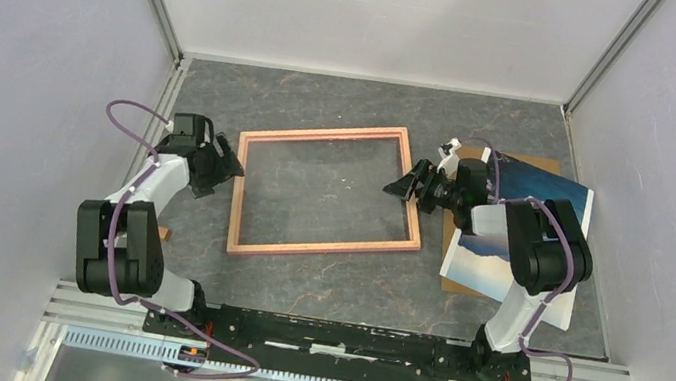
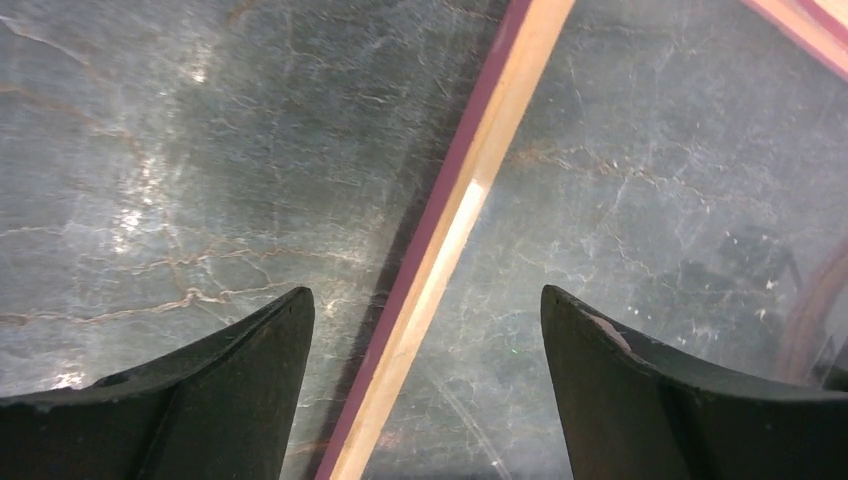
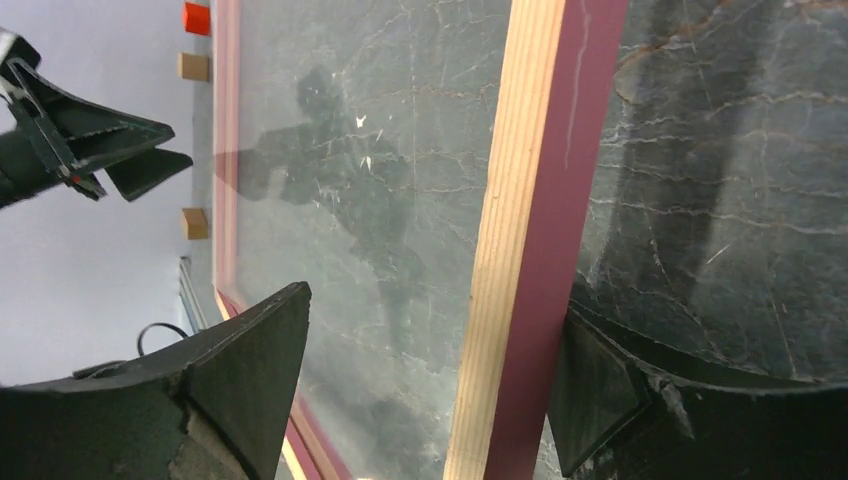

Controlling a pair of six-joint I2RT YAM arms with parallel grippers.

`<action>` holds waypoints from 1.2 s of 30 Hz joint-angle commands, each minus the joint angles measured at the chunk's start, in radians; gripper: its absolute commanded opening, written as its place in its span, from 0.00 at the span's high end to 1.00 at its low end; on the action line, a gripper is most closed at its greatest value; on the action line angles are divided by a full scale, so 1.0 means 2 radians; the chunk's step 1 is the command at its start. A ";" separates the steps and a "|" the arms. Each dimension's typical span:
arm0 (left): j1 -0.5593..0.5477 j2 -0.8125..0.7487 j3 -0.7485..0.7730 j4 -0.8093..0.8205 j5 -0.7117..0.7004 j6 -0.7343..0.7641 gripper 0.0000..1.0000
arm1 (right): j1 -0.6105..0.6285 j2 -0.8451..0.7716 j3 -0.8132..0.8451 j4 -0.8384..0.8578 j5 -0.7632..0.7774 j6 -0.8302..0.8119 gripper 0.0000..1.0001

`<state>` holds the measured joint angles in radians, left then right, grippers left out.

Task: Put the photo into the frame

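- Top external view: the frame (image 1: 326, 246) lies flat near the middle of the table (image 1: 347, 101), turned a little askew to the table's edges. The grey marbled top shows through its opening.
- The left gripper (image 1: 234, 171) is down at the rail nearest the table's left edge. Its jaws are spread wide. In the left wrist view one finger (image 2: 230, 400) sits outside the rail and the other inside, and neither seems to touch the wood.
- The right gripper (image 1: 397, 187) is at the opposite rail, likewise spread wide and astride it. In the right wrist view the outer finger (image 3: 680, 410) sits close over the rail's dark edge, and I cannot tell whether it touches.
- Neither gripper holds anything.
- The photo (image 1: 551, 194) lies toward the table's right edge, wholly outside the frame, with its blue water and pale sky facing up.
- It rests on a brown backing board (image 1: 532, 162), which shows as a strip along the photo's far side.
- The right arm (image 1: 547, 252) reaches over much of the print.
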<state>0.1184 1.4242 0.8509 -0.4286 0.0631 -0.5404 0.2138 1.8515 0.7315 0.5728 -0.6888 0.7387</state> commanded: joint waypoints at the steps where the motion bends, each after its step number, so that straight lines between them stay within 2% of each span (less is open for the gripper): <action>1: -0.003 0.007 0.017 -0.003 0.040 0.031 0.14 | -0.002 -0.017 0.032 -0.120 0.081 -0.111 0.14; 6: -0.028 0.008 0.019 -0.006 0.025 0.034 0.17 | 0.000 -0.034 0.055 -0.196 0.155 -0.169 0.12; 11: -0.031 0.000 0.018 -0.004 0.010 0.028 0.10 | 0.000 -0.044 0.062 -0.214 0.165 -0.185 0.07; 14: -0.031 -0.003 0.023 -0.010 0.008 0.028 0.09 | 0.001 -0.047 0.068 -0.232 0.190 -0.199 0.08; 20: -0.031 0.002 0.024 -0.012 0.020 0.027 0.14 | 0.002 -0.057 0.071 -0.242 0.211 -0.210 0.20; 26: -0.032 0.008 0.025 -0.021 0.030 0.026 0.15 | 0.012 -0.039 0.079 -0.237 0.183 -0.208 0.21; 29: -0.032 0.012 0.020 -0.019 0.033 0.024 0.15 | 0.022 -0.032 0.085 -0.243 0.198 -0.211 0.23; 36: -0.033 0.020 0.020 -0.022 0.037 0.025 0.17 | 0.023 -0.035 0.082 -0.250 0.240 -0.213 0.43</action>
<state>0.0547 1.4586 0.8616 -0.4706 0.1158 -0.5289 0.2558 1.7691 0.8867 0.1257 -0.2771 0.3283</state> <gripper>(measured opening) 0.839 0.618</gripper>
